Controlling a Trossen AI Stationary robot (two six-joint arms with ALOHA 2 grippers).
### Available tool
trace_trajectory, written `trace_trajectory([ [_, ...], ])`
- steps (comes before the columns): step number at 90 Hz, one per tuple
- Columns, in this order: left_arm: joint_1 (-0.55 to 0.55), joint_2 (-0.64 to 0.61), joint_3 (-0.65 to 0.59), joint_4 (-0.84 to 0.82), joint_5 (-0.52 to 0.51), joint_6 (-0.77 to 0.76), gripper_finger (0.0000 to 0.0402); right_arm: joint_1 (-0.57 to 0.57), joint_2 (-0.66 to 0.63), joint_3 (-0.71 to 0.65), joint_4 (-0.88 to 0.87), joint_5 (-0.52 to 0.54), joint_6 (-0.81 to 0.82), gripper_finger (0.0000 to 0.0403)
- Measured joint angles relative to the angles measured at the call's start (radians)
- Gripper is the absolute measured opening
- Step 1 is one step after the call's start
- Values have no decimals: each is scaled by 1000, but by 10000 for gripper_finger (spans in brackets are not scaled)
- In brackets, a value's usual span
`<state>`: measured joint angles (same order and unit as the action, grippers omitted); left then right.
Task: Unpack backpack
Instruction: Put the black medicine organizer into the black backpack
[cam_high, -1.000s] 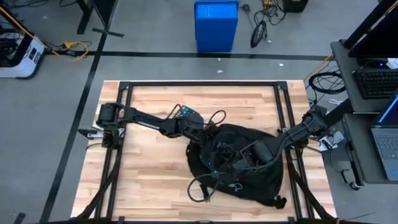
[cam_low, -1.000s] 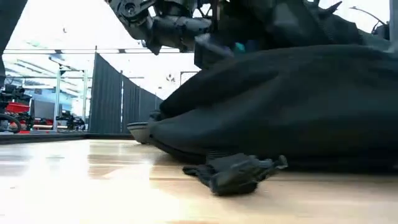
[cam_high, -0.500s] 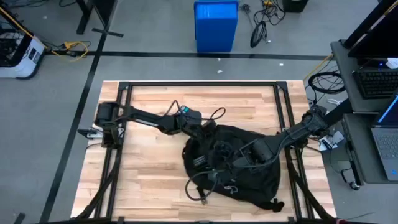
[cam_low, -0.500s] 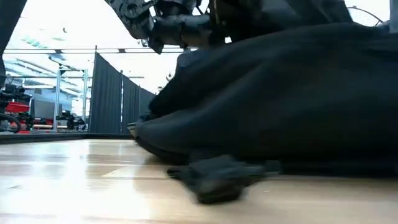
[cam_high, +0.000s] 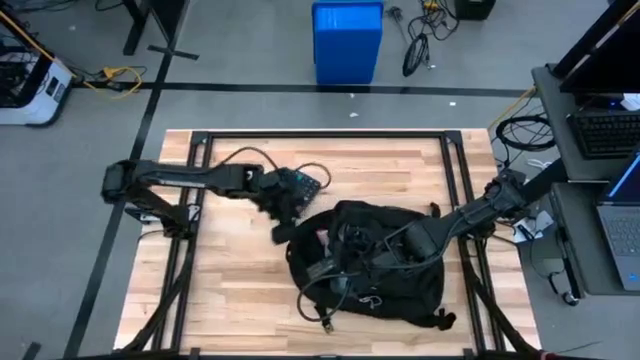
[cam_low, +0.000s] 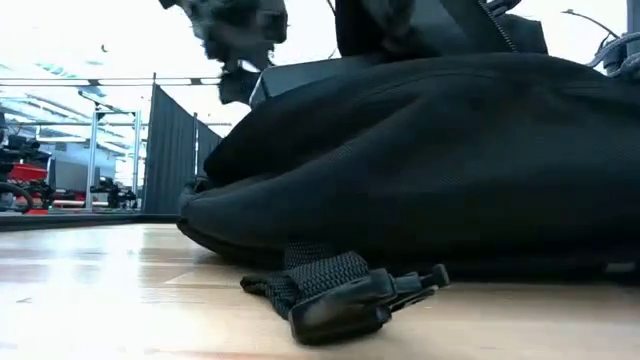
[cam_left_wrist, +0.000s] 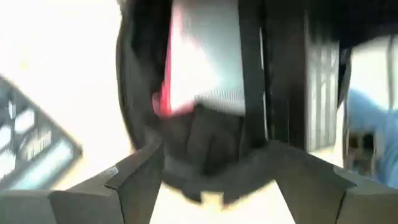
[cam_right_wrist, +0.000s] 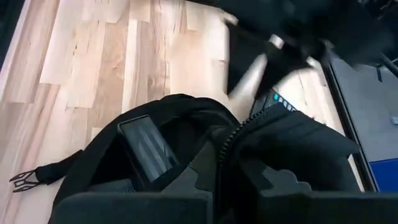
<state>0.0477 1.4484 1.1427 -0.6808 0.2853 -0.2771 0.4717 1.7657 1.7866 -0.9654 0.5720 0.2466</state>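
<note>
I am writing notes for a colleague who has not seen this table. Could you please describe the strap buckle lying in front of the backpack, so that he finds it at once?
Start at the wooden table, where the large black backpack fills the low view. At its base a woven black strap runs out onto the wood. It ends in the strap buckle, the only smooth, hard plastic piece there, with prongs at one end.

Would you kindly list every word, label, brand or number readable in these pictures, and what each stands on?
No text can be read anywhere.
Black calculator with teal keys: key markings too small.
Large black fabric backpack: no legible logo or label.
Blue plastic bin on the floor: no visible marking.
</note>
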Motion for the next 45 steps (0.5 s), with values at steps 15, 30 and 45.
trace_trajectory([
  [15,-180,-9,-7,-86,-140,45,269,0,0,0,2,0,0,4],
  [30,-340,-9,-57,34,-326,32,222,0,0,0,7,-1,-1,4],
  [45,-423,-9,-60,220,-701,39,158,0,0,-1,12,-2,0,4],
])
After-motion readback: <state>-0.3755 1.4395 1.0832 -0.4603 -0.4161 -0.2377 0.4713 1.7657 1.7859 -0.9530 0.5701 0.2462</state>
